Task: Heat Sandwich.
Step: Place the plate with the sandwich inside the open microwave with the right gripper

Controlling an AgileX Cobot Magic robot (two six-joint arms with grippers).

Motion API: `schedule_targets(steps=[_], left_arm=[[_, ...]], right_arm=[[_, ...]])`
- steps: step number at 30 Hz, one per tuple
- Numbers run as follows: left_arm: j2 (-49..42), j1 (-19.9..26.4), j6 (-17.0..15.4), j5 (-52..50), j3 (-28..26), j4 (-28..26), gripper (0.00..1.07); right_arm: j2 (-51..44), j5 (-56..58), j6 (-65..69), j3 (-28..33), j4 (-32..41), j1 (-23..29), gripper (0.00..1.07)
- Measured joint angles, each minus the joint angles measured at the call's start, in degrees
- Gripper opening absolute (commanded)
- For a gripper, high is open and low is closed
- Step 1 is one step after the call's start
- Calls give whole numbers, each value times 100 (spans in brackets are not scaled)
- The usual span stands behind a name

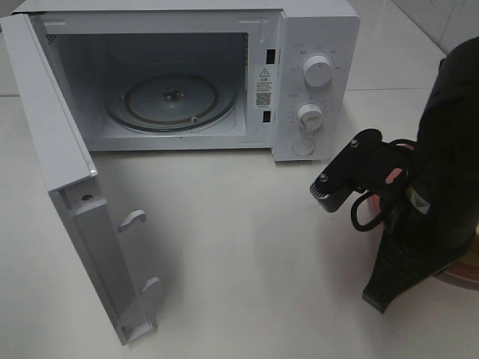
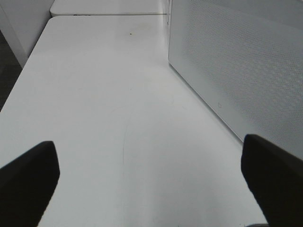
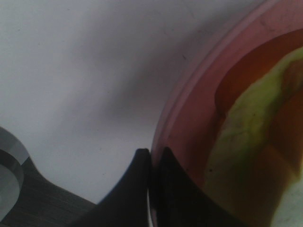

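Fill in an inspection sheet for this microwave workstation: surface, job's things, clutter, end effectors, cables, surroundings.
Surface: white table, carrying a microwave oven.
Job's things: oven door wide open; glass turntable with nothing on it; sandwich on a pink plate at the table's right side, mostly hidden by the right arm in the high view.
Clutter: nothing seen.
End effectors: left end effector open, holding nothing, over the table beside the oven's wall; right end effector shut on the plate's rim.
Cables: black cable loop at the right arm's wrist.
Surroundings: pale tiles beyond the table.
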Motion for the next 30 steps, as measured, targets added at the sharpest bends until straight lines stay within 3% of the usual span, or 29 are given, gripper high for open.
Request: schedule_targets(steps=[14,30], left_arm=[[0,0,0,0,0,0,99],[0,0,0,0,0,0,99]], right_arm=[[0,-6,-1026,0,0,802,0],[0,-561,-2893,0,-6,819,0]])
